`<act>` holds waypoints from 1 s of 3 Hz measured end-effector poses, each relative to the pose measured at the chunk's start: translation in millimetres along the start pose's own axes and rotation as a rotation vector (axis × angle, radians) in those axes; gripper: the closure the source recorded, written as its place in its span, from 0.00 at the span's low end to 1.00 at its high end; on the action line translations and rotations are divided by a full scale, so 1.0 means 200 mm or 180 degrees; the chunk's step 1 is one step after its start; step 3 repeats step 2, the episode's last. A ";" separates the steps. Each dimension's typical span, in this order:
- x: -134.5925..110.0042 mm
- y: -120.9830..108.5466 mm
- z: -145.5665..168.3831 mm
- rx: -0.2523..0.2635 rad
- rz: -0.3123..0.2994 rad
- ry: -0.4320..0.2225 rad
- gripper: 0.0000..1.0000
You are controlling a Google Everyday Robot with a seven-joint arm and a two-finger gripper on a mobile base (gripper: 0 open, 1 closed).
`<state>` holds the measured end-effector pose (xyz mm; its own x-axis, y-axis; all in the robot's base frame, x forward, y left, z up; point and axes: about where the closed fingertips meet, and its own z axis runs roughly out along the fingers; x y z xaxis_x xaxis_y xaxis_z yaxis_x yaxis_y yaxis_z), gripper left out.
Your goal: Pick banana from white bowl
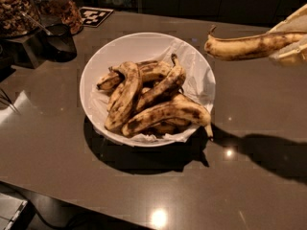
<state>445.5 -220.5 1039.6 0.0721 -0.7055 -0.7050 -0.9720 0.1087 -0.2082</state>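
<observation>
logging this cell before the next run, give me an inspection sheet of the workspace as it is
surface: glossy dark counter, lamp glare
job's things: banana in the air right of the white bowl, clear of it
clutter: other bananas on paper in the bowl; nut jars; tag marker
grippers: gripper at right edge, shut on the banana
cables: a dark one at lower left, below the counter edge
surroundings: dark cabinets behind

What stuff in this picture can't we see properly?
All in the camera view:
- The gripper, at the right edge, holds the banana in the air. The frame edge cuts off everything but its jaws.
- The banana's far end is hidden between the jaws.
- The pile of bananas in the white bowl: top ones cover lower ones, so no sure count.
- The jars, top left, are cut off by the top edge.
</observation>
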 end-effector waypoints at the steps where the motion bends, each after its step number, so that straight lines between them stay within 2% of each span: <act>1: -0.13 0.18 -0.01 -0.0188 0.0017 -0.0218 1.00; 2: -0.15 0.13 -0.01 -0.0093 0.0009 -0.0237 1.00; 3: -0.15 0.13 -0.01 -0.0093 0.0009 -0.0237 1.00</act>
